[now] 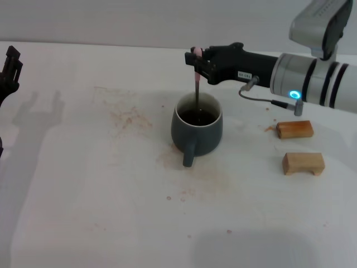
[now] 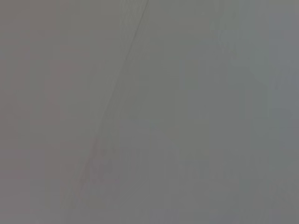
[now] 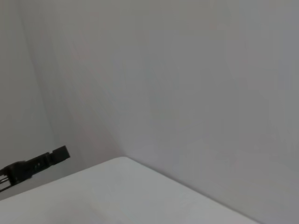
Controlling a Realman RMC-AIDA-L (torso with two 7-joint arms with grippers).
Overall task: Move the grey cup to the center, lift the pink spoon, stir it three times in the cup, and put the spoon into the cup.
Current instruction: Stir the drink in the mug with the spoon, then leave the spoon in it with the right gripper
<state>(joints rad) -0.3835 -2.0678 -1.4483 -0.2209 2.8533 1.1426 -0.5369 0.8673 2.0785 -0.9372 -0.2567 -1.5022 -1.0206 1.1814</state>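
1. Worktop [image 1: 83,212]: white, with reddish-brown stains around mid-scene and left of the cup.
2. Right arm [image 1: 312,78]: reaches in from the right edge toward the middle, with a lit blue ring on the forearm.
3. Right hand [image 1: 196,62]: sits above the far rim of the cup, clamped on the pink end of the spoon.
4. Grey cup [image 1: 198,137]: stands upright around mid-worktop with its handle pointing to the near side and dark liquid inside.
5. Two wooden blocks: one [image 1: 294,129] is right of the cup, the other [image 1: 303,163] just nearer than the first; both are apart from the cup.
6. Left hand [image 1: 11,67]: at the far left edge, well apart from the cup. Its fingers are apart. It also shows far off in the right wrist view [image 3: 35,164].
7. Pink spoon [image 1: 197,84]: hangs near vertical, pink handle end up in the right hand, metal stem dipping into the liquid in the cup.
8. The left wrist view shows only a plain grey surface.
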